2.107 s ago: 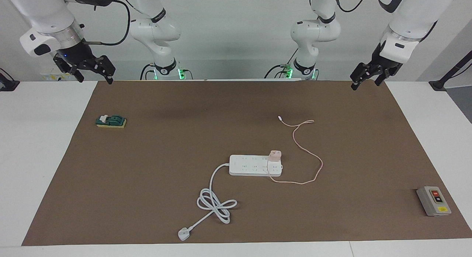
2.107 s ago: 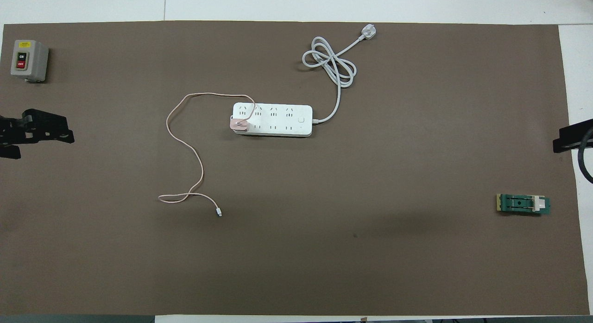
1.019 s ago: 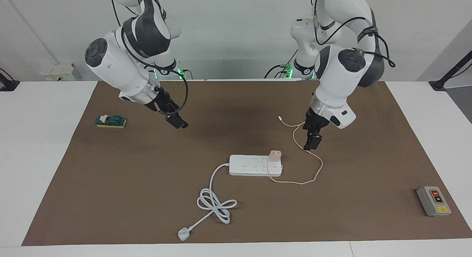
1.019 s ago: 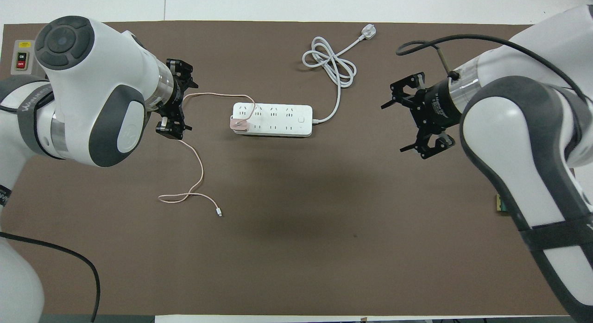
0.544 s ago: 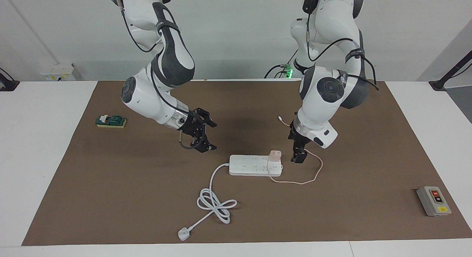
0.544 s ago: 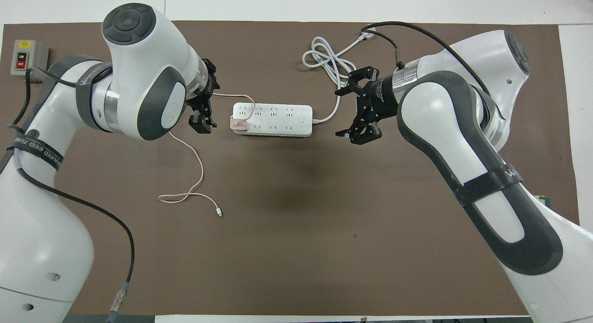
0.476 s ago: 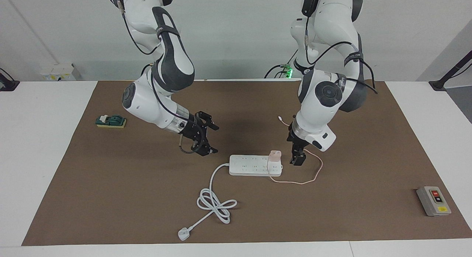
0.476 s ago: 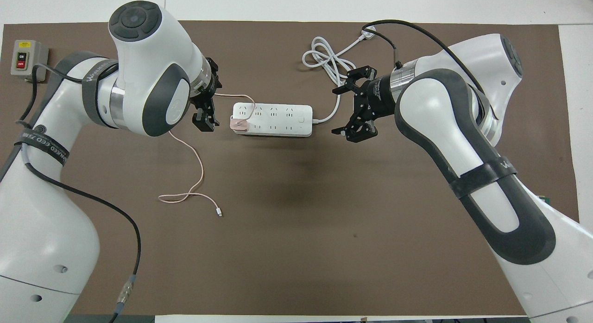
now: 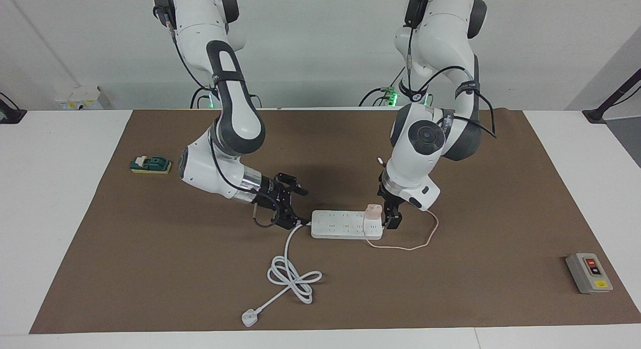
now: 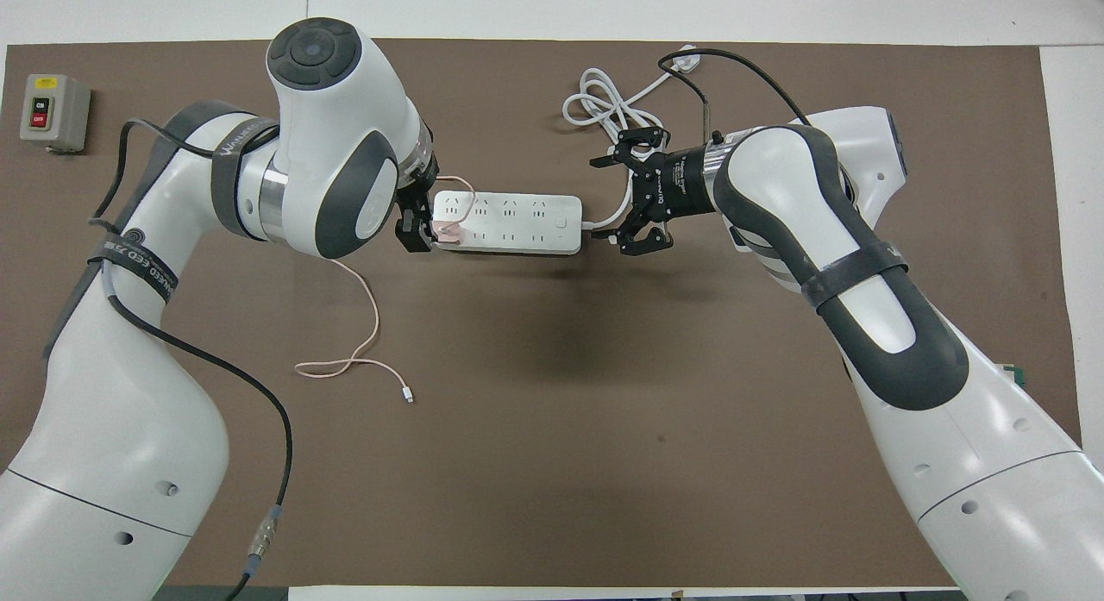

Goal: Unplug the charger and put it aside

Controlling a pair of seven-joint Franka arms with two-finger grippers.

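Note that the charger (image 9: pixel 374 211) sits plugged into the power strip (image 9: pixel 345 225) at its end toward the left arm, with the left gripper (image 9: pixel 391 220) just beside it, fingers spread, while the right gripper (image 9: pixel 293 209), also spread, hovers at the strip's cord end.

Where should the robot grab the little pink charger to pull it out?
Probably by the pink cube itself, not its thin cable. The charger stands up from the power strip at the left arm's end, so its side faces are free. The left end effector, open beside it, could close across them and pull straight up.
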